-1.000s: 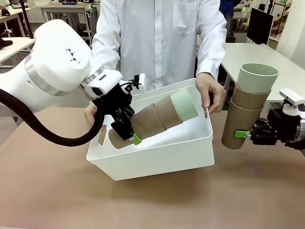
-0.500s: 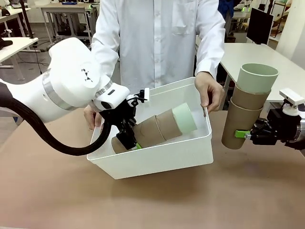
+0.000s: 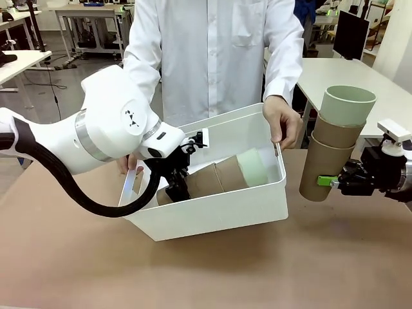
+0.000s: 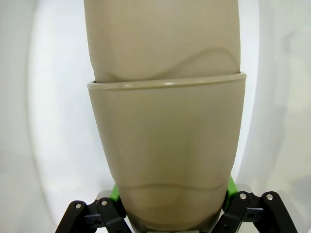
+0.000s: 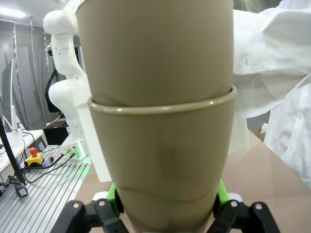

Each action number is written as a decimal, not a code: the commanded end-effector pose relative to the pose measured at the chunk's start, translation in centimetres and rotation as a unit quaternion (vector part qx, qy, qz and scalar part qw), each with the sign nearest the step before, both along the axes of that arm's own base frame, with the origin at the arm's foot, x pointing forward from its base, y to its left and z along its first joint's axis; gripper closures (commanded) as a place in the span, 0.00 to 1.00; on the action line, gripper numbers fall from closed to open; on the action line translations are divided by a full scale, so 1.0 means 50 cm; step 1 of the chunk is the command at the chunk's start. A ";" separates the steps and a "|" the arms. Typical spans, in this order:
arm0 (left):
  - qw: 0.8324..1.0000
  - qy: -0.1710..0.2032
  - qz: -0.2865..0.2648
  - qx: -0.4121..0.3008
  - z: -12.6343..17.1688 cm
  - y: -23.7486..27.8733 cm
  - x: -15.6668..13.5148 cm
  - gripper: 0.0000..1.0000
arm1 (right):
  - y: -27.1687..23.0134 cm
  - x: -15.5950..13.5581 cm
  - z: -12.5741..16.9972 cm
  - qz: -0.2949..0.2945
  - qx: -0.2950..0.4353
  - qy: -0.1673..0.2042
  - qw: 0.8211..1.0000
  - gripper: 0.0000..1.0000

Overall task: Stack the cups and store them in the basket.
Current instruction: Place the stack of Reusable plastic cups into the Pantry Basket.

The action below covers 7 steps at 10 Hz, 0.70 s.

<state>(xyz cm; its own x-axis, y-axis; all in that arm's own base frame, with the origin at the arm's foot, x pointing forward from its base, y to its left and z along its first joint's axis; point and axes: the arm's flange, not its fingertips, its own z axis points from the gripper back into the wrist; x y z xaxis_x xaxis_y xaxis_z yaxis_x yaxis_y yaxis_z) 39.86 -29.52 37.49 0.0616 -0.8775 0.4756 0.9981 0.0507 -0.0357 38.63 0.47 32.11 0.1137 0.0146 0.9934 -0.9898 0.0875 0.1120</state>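
Cups (image 3: pixel 224 175) lie stacked in the basket (image 3: pixel 219 212), their base clamped by the left pincer (image 3: pixel 176 191).

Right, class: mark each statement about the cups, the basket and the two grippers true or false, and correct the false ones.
1. The left gripper grips the lying stack of cups inside the basket. True.
2. The upright stack in the right gripper is topped by a brown cup. False: a mint green cup sits on top.
3. A person's hand holds the basket's far rim. True.
4. The upright stack stands inside the basket. False: it is held in the air, off to the basket's right side.
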 end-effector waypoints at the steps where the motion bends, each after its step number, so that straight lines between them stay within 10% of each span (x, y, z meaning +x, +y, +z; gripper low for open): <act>1: 1.000 0.000 0.005 0.017 0.007 -0.021 0.006 0.17 | 0.000 0.005 0.012 0.003 0.003 -0.007 1.000 0.15; 5: 1.000 0.000 -0.010 0.018 -0.002 -0.027 0.006 0.17 | 0.000 0.005 0.012 0.003 0.003 -0.007 1.000 0.15; 7: 1.000 0.005 -0.017 0.009 -0.002 -0.025 0.006 0.00 | 0.000 0.005 0.012 0.003 0.003 -0.007 1.000 0.15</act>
